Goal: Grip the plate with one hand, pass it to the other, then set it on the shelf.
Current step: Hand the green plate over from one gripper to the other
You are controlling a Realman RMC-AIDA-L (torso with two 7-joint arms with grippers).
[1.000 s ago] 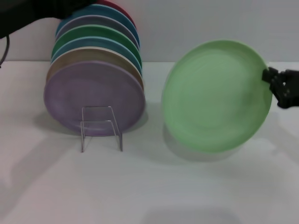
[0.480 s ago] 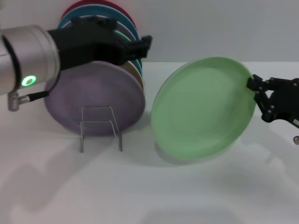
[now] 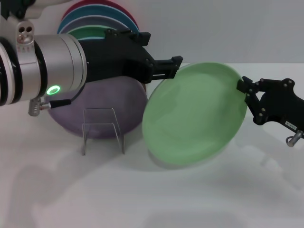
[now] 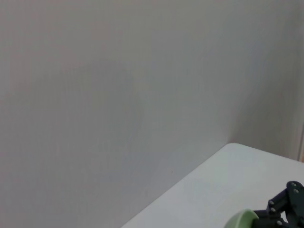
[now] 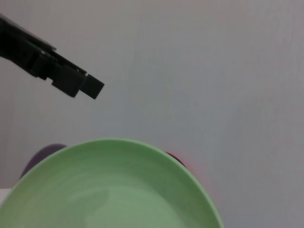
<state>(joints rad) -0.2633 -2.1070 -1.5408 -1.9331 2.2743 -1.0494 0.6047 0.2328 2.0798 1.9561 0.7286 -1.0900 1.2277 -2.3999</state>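
The round, light mint-green matte plate (image 3: 194, 114) hung tilted above the white table (image 3: 199, 199), clamped at its rim by the slim black right gripper (image 3: 243, 87). The bulky black left gripper (image 3: 175, 66) hovered at the plate's upper edge with fingers parted, touching nothing. The small silver wire rack (image 3: 103, 129) stood alongside, before the upright lavender plate (image 3: 97, 111).

White table (image 3: 156, 199): wire rack (image 3: 103, 129) holding upright plate stack (image 3: 97, 114).

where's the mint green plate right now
In the head view the mint plate hangs tilted right of centre, its right rim pinched by the right pincer, with the left pincer at its upper-left rim, beside the rack.
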